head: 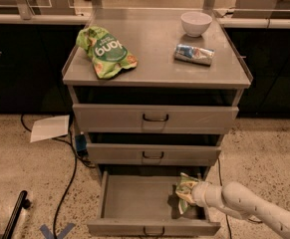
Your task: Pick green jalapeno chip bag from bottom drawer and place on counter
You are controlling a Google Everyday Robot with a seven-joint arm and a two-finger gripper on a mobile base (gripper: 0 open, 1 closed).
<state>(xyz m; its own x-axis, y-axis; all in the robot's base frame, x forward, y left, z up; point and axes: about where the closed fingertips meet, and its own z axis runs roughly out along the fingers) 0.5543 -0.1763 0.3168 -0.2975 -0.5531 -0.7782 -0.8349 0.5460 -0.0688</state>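
Camera view: green jalapeno chip bag stands upright at the right end of the bottom drawer, touching the tool on its drawer-centre side. The tool is clamped on it. Middle drawer lies directly above the drawer.

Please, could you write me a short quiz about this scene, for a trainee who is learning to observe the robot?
1. True or false: the gripper is down at the green jalapeno chip bag in the open bottom drawer.
2. How many things lie on the counter? A two, B three, C five.
3. Fill in: the foil packet lies nearest the white ___.
Key: 1 true; 2 B; 3 bowl.
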